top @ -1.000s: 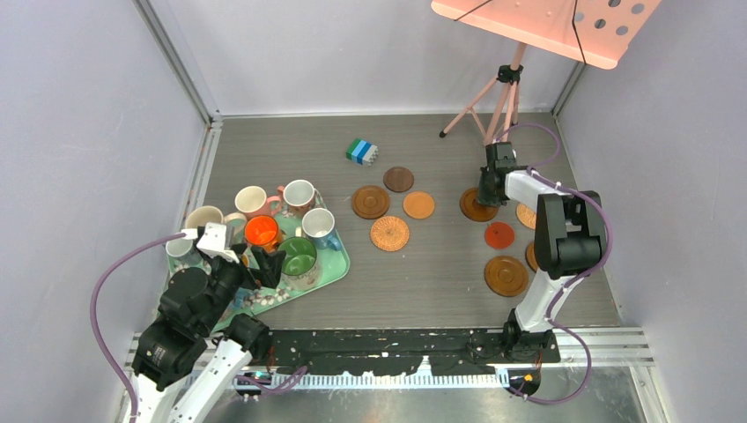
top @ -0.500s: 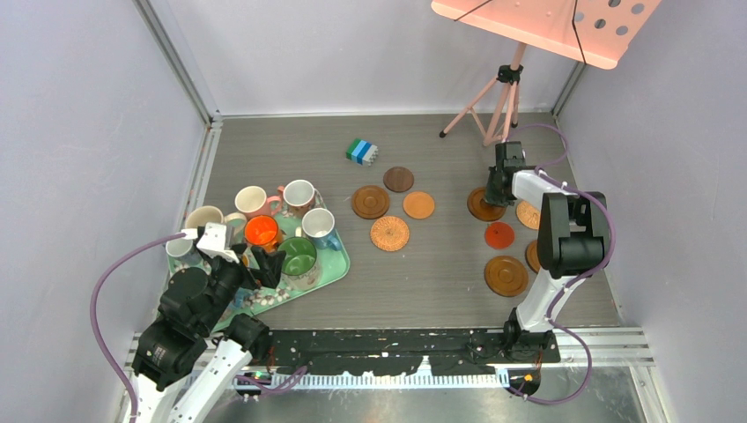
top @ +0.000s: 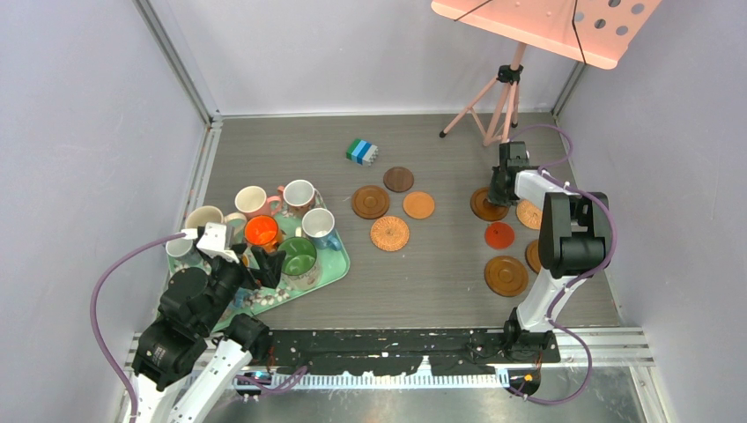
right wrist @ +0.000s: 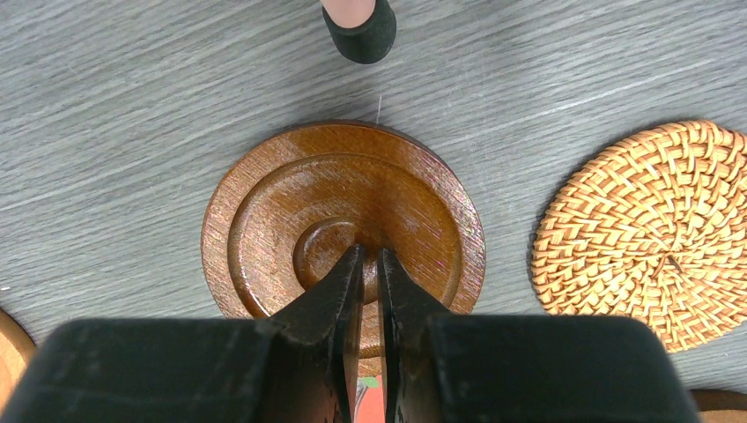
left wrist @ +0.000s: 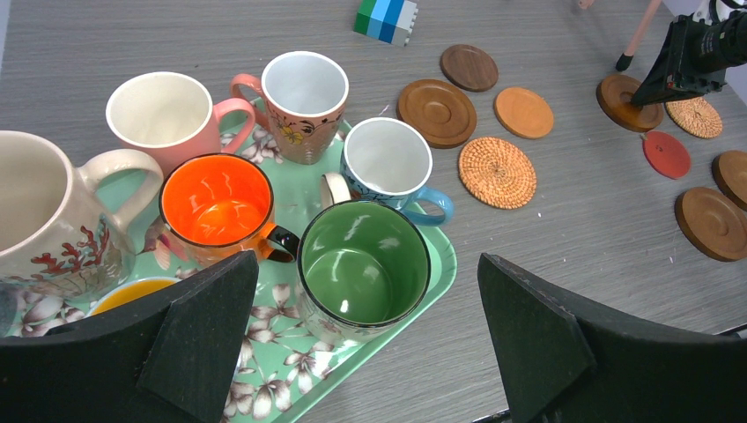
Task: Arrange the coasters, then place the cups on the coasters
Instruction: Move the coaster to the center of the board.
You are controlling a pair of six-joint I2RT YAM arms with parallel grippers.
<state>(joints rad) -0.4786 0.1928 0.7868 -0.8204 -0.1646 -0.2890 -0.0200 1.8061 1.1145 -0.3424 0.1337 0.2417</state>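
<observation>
The grey wood-grain tabletop carries a mint-green floral tray at left, a blue-green toy block toward the rear, and a pink tripod stand at rear right. Four coasters lie mid-table. Five more, possibly, lie at right.

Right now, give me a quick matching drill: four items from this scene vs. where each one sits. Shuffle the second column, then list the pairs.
Items:
1. green mug
2. wicker coaster
3. toy block
4. right claw

Places:
A. far end of the table, beyond the coasters
B. tips shut over a ridged brown coaster
C. on the floral tray
D. bare table, just right of the tray

Pairs: 1-C, 2-D, 3-A, 4-B
</observation>
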